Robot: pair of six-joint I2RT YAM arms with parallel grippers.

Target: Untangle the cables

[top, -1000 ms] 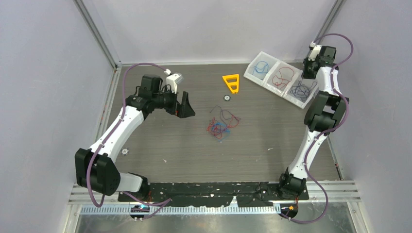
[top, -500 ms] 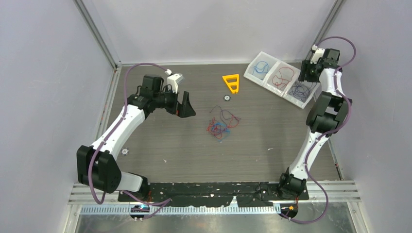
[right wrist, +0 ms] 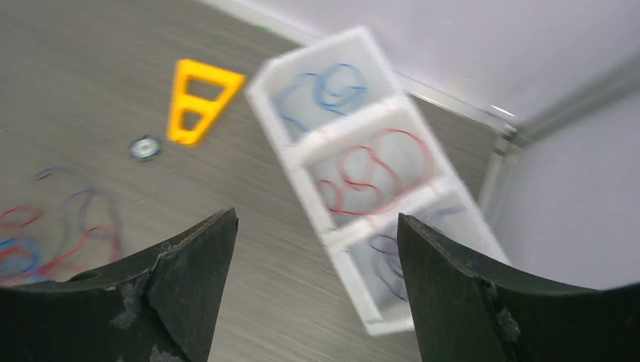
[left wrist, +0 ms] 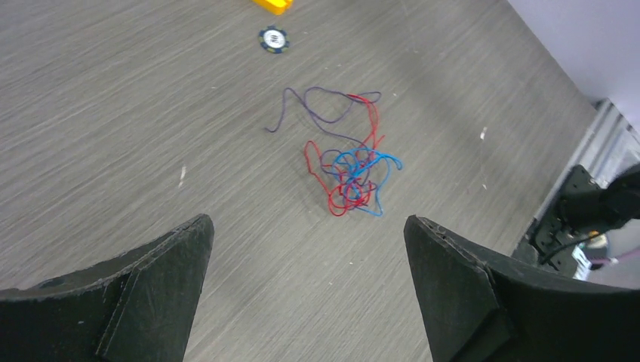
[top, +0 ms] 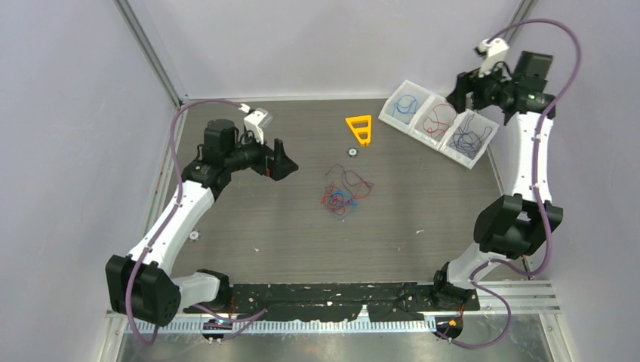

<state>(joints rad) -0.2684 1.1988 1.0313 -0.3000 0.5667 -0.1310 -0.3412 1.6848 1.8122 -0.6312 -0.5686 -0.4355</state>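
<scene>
The tangled cables [top: 343,194] lie as a small clump of red, blue and dark purple wire mid-table, also seen in the left wrist view [left wrist: 349,170] and at the left edge of the right wrist view [right wrist: 45,241]. My left gripper [top: 283,162] [left wrist: 309,226] hovers left of the clump, open and empty. My right gripper [top: 464,98] [right wrist: 317,222] is raised above the white tray [top: 386,115] [right wrist: 347,127], open and empty. The tray's three compartments hold a blue cable [top: 406,105], a red cable [top: 438,121] and a dark purple cable [top: 469,139].
An orange plastic triangle [top: 361,128] lies behind the clump, with a small round disc [top: 352,151] just in front of it. Another small disc [top: 195,235] lies near the left arm. Walls and metal rails close the table at the back and sides.
My right gripper has opened and its arm has swung up and back from the tray's end compartment. The left arm has drawn back a little to the left, still open.
</scene>
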